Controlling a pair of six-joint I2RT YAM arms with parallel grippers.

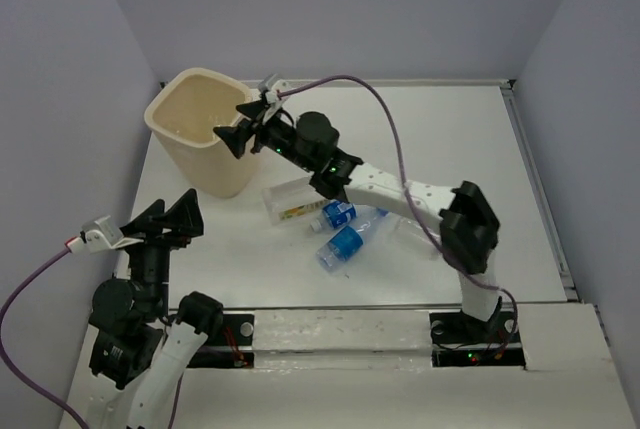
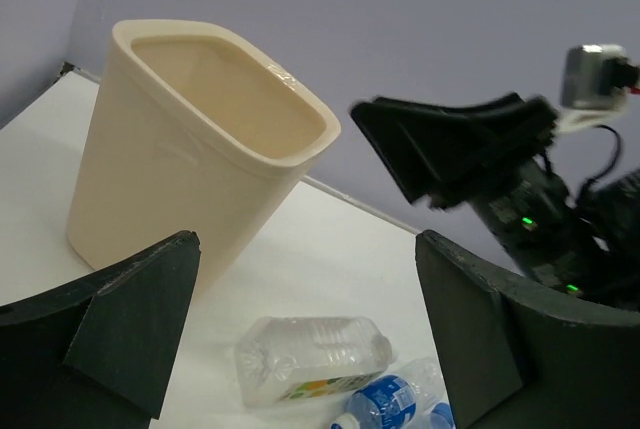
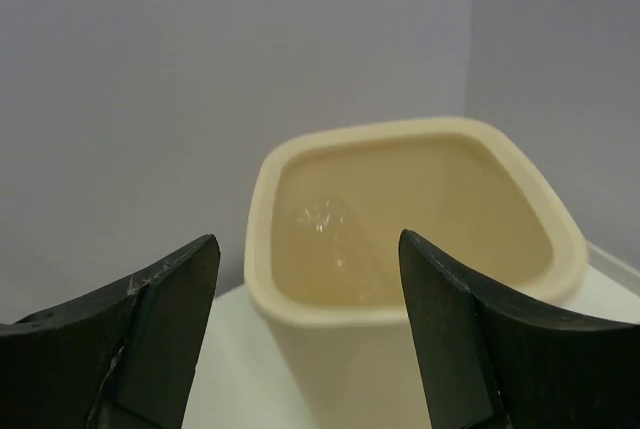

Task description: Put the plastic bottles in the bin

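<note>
The cream bin [image 1: 195,139] stands at the back left. My right gripper [image 1: 240,121] hovers open and empty beside its right rim; in the right wrist view [image 3: 308,244] the bin's mouth [image 3: 410,139] lies just ahead, with a faint clear bottle shape [image 3: 330,239] glinting inside. On the table lie a squarish labelled bottle [image 1: 293,203], two blue-labelled bottles [image 1: 337,215] [image 1: 345,245] and a clear one [image 1: 408,233] partly under the right arm. My left gripper [image 1: 170,211] is open and empty, raised at the front left, facing the bin [image 2: 190,159] and the squarish bottle [image 2: 310,357].
The right arm [image 1: 400,194] stretches across above the bottles. Its gripper shows in the left wrist view [image 2: 450,149]. A purple cable [image 1: 395,129] arcs over the table. A raised metal rail [image 1: 535,179] runs along the table's right edge, and grey walls close in the back and sides.
</note>
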